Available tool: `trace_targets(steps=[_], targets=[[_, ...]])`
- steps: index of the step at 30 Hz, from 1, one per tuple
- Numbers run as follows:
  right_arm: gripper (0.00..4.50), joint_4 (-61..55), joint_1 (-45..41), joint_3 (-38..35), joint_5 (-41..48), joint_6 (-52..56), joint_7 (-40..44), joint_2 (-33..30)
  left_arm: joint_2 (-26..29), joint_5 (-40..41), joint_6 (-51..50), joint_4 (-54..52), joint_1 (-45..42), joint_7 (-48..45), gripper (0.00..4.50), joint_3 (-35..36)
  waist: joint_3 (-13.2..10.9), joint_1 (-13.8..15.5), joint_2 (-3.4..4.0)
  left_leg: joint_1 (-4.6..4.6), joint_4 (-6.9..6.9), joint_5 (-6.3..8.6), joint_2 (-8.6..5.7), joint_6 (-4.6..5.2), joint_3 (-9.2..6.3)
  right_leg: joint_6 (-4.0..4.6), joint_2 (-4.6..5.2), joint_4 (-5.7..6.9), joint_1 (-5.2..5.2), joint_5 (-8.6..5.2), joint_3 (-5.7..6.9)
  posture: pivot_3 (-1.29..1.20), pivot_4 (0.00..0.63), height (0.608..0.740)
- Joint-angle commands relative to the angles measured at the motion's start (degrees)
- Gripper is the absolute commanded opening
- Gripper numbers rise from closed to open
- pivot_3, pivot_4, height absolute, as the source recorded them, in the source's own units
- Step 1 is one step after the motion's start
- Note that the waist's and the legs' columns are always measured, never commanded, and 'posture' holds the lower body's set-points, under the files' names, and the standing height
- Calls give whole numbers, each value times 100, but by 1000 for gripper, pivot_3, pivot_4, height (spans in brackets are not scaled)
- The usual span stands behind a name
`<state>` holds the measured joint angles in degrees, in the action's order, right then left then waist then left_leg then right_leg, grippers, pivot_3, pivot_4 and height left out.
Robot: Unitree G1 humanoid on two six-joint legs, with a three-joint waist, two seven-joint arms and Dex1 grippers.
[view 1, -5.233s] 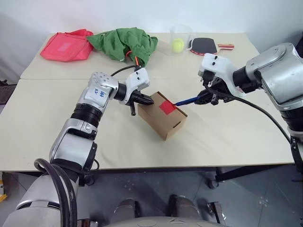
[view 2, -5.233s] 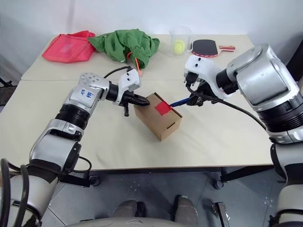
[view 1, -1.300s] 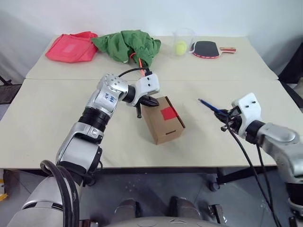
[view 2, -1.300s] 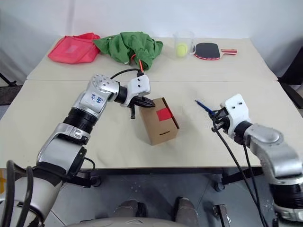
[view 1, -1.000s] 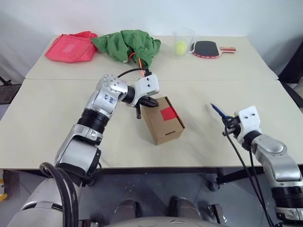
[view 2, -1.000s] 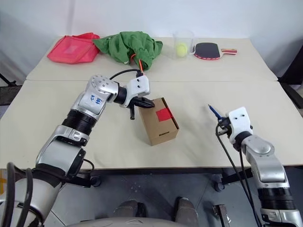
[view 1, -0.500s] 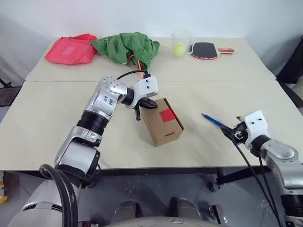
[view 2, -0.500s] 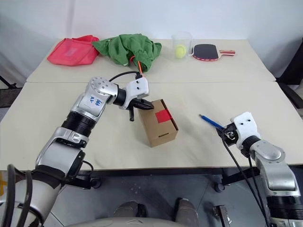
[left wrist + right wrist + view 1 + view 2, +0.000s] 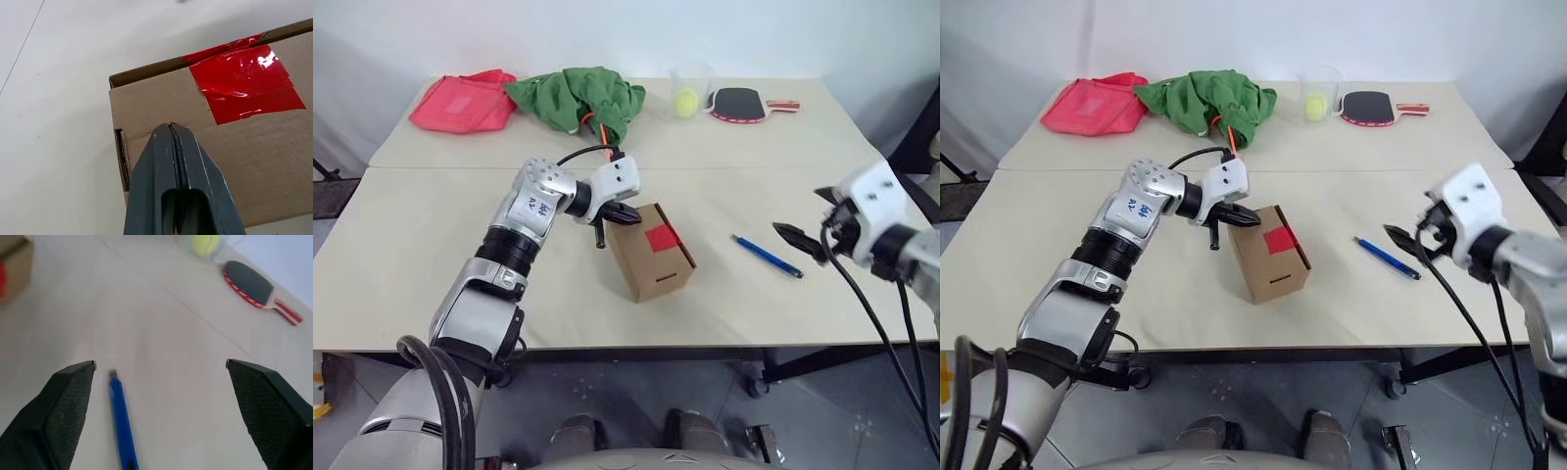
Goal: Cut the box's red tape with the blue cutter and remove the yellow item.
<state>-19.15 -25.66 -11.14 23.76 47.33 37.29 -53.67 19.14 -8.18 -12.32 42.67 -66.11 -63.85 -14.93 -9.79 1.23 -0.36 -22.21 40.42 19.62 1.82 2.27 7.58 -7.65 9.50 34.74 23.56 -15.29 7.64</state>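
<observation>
Box (image 9: pixel 652 262) sits mid-frame, red tape (image 9: pixel 661 237) on top; my left gripper (image 9: pixel 625 215) is closed, empty, tips pressed on its upper-left edge, likely to pin it. Blue cutter (image 9: pixel 767 256) lies on the table right of centre, my right gripper (image 9: pixel 803 235) wide open, empty, just beside it, probably freed for the flaps

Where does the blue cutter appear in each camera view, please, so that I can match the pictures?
Left eye view: blue cutter flat on the table, right of the box.
Right eye view: likewise, right of the box.
Left wrist view: not in it.
Right wrist view: low, between the open tool's fingers.
Shared landmark: the box.
</observation>
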Motion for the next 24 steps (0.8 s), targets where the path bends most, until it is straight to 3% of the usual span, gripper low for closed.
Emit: trace_targets(steps=[1,8,24], targets=[[4475,-162,-869,431,390,1103,63,-9,-110,52,52,262,137,-112,0,-86,0,14,0,-3,0,0,0,0,-5,0,0,0,0,0,5,0,150,740],[4475,285,-2298,1558,317,1954,110,399,-97,275,167,150,189,-147,0,95,-1,16,0,-39,4,6,-15,11,-17,-1,8,-2,17,1,16,0,150,740],[4475,618,-2674,2108,-5,1761,267,765,104,661,-218,-695,494,-347,0,288,-2,-7,2,-84,4,3,-30,2,8,-9,6,-8,37,4,85,0,150,740]])
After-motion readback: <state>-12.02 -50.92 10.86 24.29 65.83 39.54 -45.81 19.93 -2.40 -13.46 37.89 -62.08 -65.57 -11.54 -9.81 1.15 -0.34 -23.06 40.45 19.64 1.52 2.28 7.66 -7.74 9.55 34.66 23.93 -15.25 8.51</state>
